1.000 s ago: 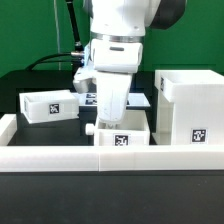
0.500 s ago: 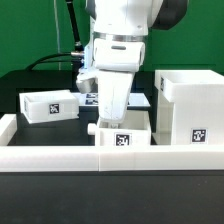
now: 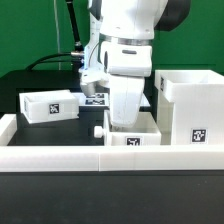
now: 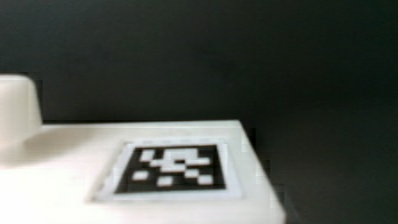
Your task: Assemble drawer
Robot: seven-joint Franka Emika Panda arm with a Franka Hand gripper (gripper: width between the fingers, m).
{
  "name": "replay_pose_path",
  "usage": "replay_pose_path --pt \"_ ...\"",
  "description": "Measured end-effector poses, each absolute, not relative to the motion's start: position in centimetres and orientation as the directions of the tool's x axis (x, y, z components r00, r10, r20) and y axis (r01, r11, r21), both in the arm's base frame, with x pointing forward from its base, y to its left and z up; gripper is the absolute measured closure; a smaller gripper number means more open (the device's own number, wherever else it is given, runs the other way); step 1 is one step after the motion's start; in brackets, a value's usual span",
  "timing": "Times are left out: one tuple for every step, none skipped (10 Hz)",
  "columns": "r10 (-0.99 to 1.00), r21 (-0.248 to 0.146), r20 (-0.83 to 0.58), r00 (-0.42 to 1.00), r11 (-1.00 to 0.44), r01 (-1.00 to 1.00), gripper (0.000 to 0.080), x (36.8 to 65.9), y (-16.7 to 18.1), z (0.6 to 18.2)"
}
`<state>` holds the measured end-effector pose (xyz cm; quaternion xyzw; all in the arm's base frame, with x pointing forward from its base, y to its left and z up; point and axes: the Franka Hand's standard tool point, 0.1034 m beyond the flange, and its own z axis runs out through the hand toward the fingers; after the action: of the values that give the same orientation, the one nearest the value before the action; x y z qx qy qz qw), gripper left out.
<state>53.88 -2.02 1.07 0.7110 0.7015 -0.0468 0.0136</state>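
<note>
The gripper is sitting low in the near tray, likely for carrying it to the casing; its fingers are hiding, so I cannot tell their opening.

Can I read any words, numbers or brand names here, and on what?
No words, numbers or brands are readable.
Only black-and-white square pattern tags: on the large white plastic boxy casing, the small white tray at the exterior view's left, the small white tray under the arm.
</note>
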Motion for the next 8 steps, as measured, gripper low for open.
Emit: replay_pose_path --pt "0.996 -0.047 -0.086 0.012 -0.016 0.999 0.0757 53.86 -2.06 1.06" --pt "0.996 -0.037 -0.084 0.013 -0.016 0.999 0.0757 53.96 -2.05 1.06" --pt "0.997 -0.027 -0.082 0.011 -0.013 1.000 0.0757 53.89 -1.88 0.95" --pt "0.997 -0.034 -0.080 0.005 -0.008 0.999 0.0757 53.84 -1.54 0.94" --pt "0.997 -0.039 -0.079 -0.001 -0.002 0.999 0.0757 53.89 -1.25 0.99" --pt "0.997 -0.048 -0.079 -0.001 -0.002 0.999 0.0757 53.86 -1.09 1.04" --pt "0.997 -0.044 -0.079 0.005 -0.009 0.999 0.0757 54.03 -1.08 1.13" --pt "0.997 -0.013 -0.074 0.007 -0.008 1.000 0.0757 54.10 -1.12 0.98"
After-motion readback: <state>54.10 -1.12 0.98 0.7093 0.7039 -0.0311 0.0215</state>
